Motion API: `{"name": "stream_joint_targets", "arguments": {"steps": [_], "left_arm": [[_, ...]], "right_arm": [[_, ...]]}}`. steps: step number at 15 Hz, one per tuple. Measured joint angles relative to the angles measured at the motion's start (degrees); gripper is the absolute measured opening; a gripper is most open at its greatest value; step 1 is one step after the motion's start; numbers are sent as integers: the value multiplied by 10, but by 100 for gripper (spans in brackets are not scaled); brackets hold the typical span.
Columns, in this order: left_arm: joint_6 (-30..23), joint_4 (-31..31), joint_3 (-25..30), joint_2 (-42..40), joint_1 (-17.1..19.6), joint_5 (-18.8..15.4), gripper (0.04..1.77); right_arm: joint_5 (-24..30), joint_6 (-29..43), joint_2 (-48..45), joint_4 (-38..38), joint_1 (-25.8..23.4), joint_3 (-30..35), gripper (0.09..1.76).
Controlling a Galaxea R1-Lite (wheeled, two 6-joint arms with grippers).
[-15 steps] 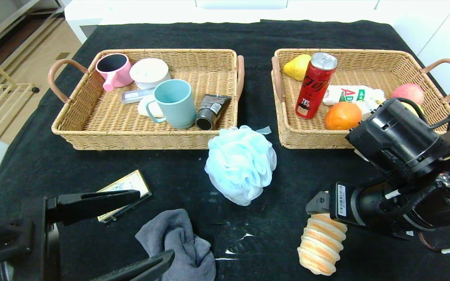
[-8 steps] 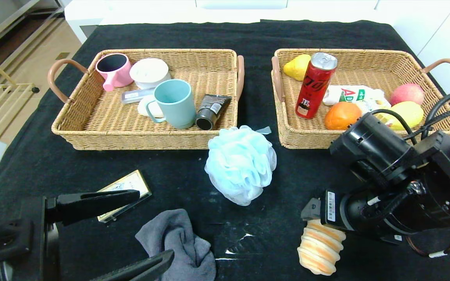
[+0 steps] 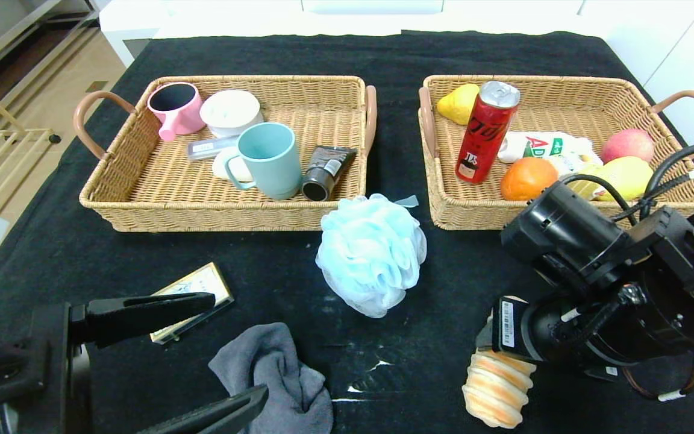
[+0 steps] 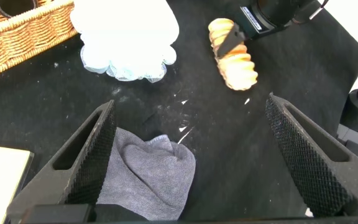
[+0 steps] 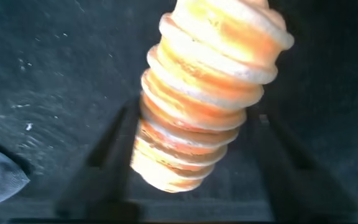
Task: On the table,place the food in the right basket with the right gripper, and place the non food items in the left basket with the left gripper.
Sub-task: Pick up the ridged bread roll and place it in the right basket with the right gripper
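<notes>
A striped orange bread roll (image 3: 496, 389) lies on the black cloth near the front right. My right gripper (image 3: 494, 357) is down over it; in the right wrist view the bread roll (image 5: 204, 106) fills the gap and both fingers (image 5: 114, 143) press its sides, so my right gripper (image 5: 194, 115) is shut on it. My left gripper (image 3: 238, 346) hangs open at the front left above a grey cloth (image 3: 281, 374), also seen under my left gripper (image 4: 190, 102) as the grey cloth (image 4: 148, 174). A blue bath puff (image 3: 371, 253) and a flat gold-edged box (image 3: 193, 298) lie on the table.
The left basket (image 3: 142, 214) holds a pink cup, a teal mug, a white jar and a black tube. The right basket (image 3: 467, 218) holds a red can, an orange, a yellow fruit, an apple and a white packet. The table's edge runs close on the right.
My right arm has sunk lower over the bread roll and its fingers have closed in against the roll's sides. The left arm has not moved.
</notes>
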Motion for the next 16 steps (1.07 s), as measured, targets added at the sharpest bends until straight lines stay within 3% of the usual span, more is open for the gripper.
{"name": "stream_joint_targets", "arguments": {"steps": [4,5,6,16], "left_arm": [[0,1,0,0,0,0,172],[2,1,0,0,0,0,172],[3,1,1,0,0,0,172],[3,1,1,0,0,0,172]], "right_arm": [[0,0,7,1,0,1,74],[0,1,9,1,1,1,50],[0,2,11,1,1,0,38],[0,3,24,0,0,-2,37]]}}
